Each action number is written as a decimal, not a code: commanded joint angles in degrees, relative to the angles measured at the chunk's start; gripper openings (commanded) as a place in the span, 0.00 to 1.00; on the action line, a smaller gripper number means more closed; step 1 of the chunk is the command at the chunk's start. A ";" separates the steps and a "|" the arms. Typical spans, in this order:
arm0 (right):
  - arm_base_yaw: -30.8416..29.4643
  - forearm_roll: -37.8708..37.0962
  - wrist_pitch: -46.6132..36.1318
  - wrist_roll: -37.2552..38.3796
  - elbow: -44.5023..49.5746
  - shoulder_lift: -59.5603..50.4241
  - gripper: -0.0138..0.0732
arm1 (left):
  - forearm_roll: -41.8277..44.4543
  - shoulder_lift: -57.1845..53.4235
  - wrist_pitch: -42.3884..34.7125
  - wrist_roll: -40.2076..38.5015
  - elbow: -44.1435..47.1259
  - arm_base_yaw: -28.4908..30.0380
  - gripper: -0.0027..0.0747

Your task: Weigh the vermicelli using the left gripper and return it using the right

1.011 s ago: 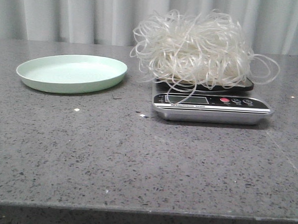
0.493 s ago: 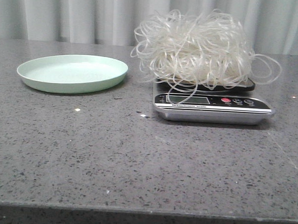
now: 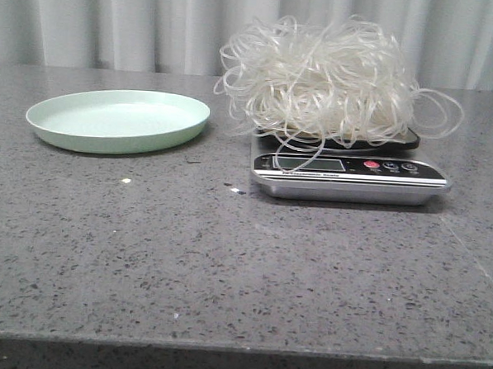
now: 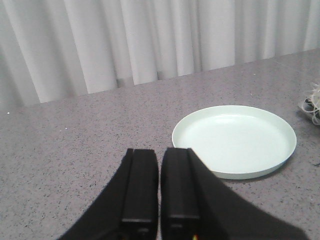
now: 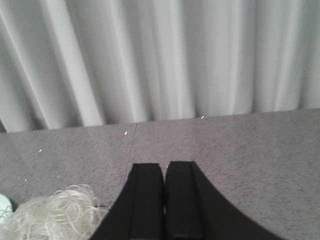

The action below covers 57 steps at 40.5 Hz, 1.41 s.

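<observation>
The vermicelli (image 3: 326, 81), a fluffy tangle of whitish translucent strands, sits piled on a silver and black kitchen scale (image 3: 350, 175) right of centre. A pale green plate (image 3: 117, 120) lies empty on the left. Neither gripper shows in the front view. In the left wrist view my left gripper (image 4: 160, 152) is shut and empty, above the table beside the plate (image 4: 235, 140). In the right wrist view my right gripper (image 5: 165, 166) is shut and empty, apart from the vermicelli (image 5: 50, 217) at the frame's corner.
The grey speckled table (image 3: 226, 266) runs to a front edge near the camera. A white pleated curtain (image 3: 156, 23) hangs behind the table. Small white specks (image 3: 127, 181) lie on the table in front of the plate.
</observation>
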 commanded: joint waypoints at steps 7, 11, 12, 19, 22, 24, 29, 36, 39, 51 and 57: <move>6.81 0.36 5.21 -3.26 -13.78 12.23 0.36 | -0.49 0.24 -8.31 -0.69 -1.53 -0.02 0.21; 10.18 0.39 9.68 -5.72 -17.51 16.91 0.51 | -0.49 0.24 -9.43 -0.69 -1.53 -0.22 0.21; 11.02 0.39 10.63 -6.01 -18.45 18.24 0.54 | -0.49 0.24 -9.55 -0.69 -1.53 -0.28 0.21; 15.19 0.39 18.34 -6.06 -23.51 26.08 0.78 | -0.49 0.24 -9.53 -0.69 -1.53 -0.28 0.21; 16.66 0.39 20.23 -6.87 -24.76 29.01 0.84 | -0.49 0.24 -9.53 -0.69 -1.53 -0.28 0.21; 17.81 0.44 20.64 -8.27 -25.41 30.75 0.86 | -0.49 0.24 -9.53 -0.69 -1.53 -0.28 0.21; 20.29 0.55 20.49 -9.02 -26.83 34.95 0.86 | -0.49 0.24 -9.53 -0.69 -1.53 -0.28 0.21; 20.97 1.55 20.64 -9.02 -27.52 40.57 0.86 | -0.49 0.24 -9.53 -0.69 -1.53 -0.28 0.21; 20.97 2.42 20.64 -9.09 -27.52 42.93 0.86 | -0.49 0.24 -9.53 -0.69 -1.53 -0.28 0.21; 20.97 2.42 20.82 -9.09 -27.52 51.83 0.86 | -0.49 0.24 -9.42 -0.69 -1.53 -0.28 0.21; 20.97 2.42 21.06 -9.09 -27.52 54.55 0.86 | -0.49 0.24 -9.42 -0.69 -1.53 -0.28 0.21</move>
